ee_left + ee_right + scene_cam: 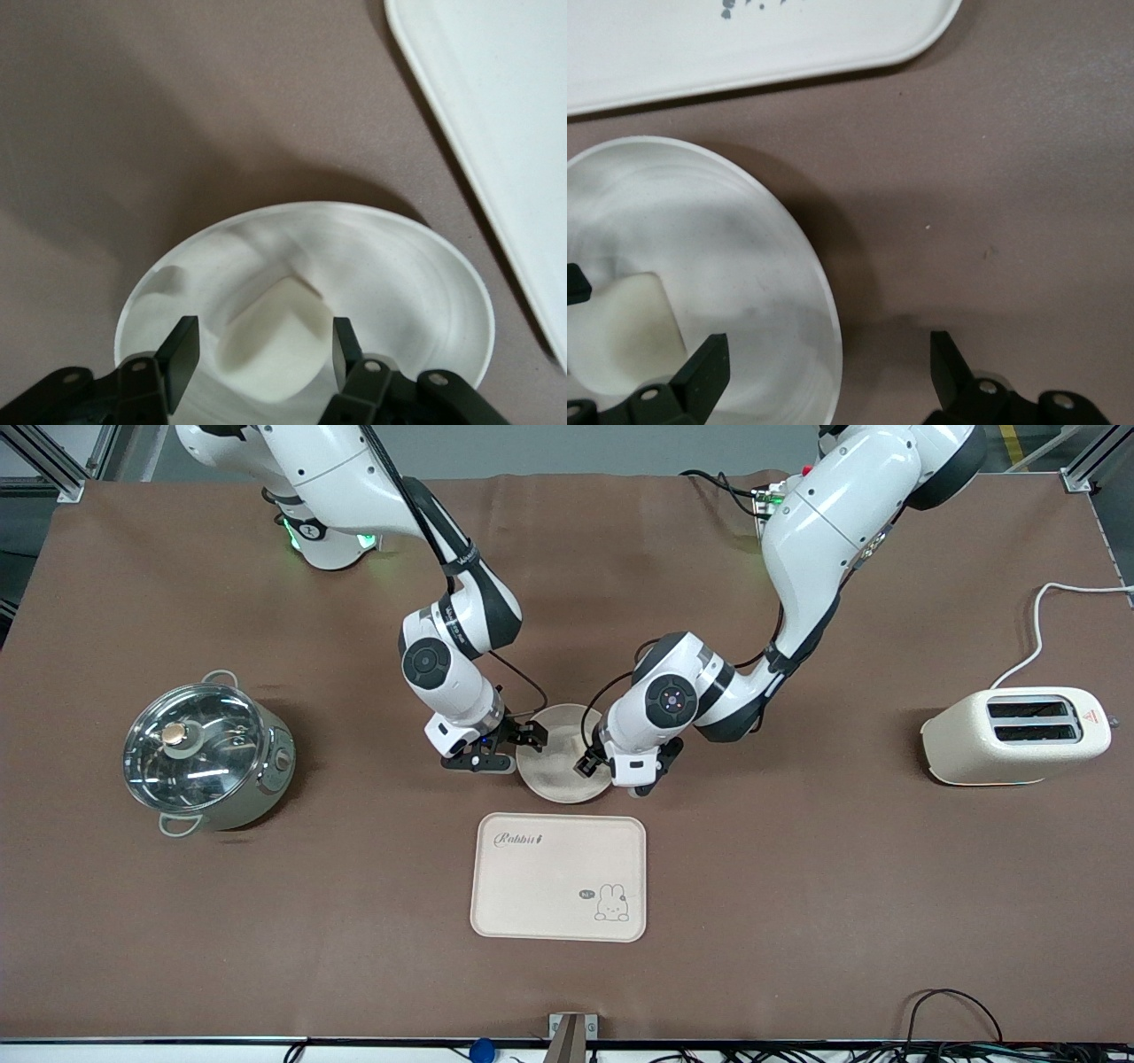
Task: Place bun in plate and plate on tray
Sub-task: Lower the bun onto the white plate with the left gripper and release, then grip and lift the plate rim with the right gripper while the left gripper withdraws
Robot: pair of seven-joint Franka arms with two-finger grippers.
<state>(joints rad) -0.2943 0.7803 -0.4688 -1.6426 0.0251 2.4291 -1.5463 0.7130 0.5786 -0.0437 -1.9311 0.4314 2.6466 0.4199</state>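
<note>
Flat matte rounded-rectangle tray [558, 877] lies nearest the camera; just above it the round shallow plate [556, 775] holds the smooth blocky bun [270, 332] — left gripper [261, 354] open astride it, right gripper [824, 367] wide across the plate's rim.

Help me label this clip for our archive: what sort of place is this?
Probably a robotics lab's mock kitchen bench: aluminium framing at the table's corners, loose cables along its edge, and a toaster and lidded pot.
</note>
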